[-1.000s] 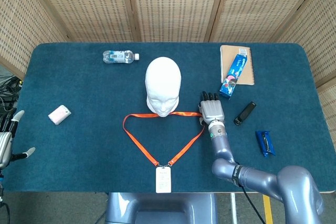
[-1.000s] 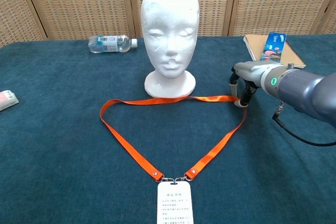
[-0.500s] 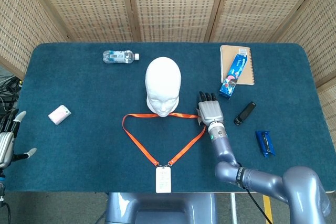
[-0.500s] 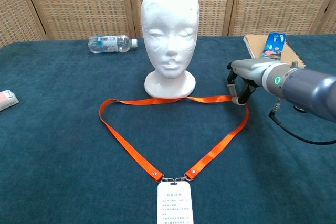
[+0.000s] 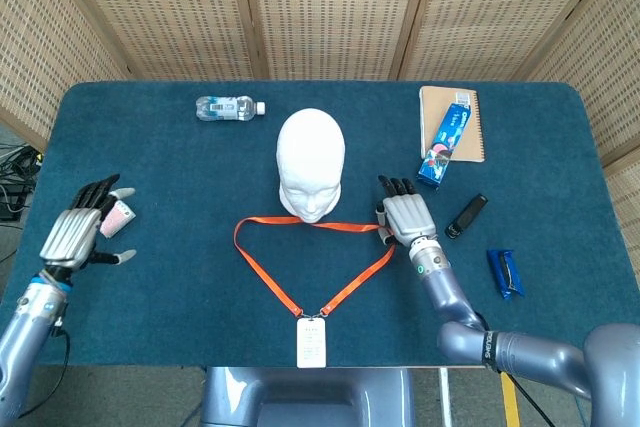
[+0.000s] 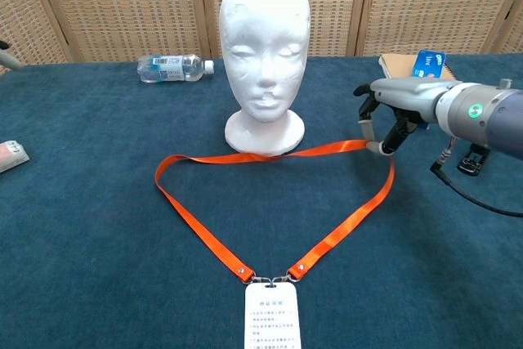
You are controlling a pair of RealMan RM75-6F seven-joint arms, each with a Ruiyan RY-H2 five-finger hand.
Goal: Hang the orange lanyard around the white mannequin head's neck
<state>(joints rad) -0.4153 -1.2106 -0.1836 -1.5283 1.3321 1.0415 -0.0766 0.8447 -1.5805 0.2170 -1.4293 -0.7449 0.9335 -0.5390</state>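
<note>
My right hand (image 6: 391, 120) pinches the orange lanyard (image 6: 270, 206); my left hand (image 5: 82, 227) is open. At twelve o'clock stands the white head (image 6: 264, 55), on the blue desk (image 5: 180, 277).

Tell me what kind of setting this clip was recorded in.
Probably a staged robot-data workspace, not a home: a table under dark blue cloth, woven screen panels closing it in, and unrelated props laid out, such as a white mannequin head, an orange lanyard and a water bottle.

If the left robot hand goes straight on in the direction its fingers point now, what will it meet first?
Probably nothing: the left robot hand points toward the table's far edge, past the small pink item beside it. Depth is unclear, so it might graze that item.
</note>
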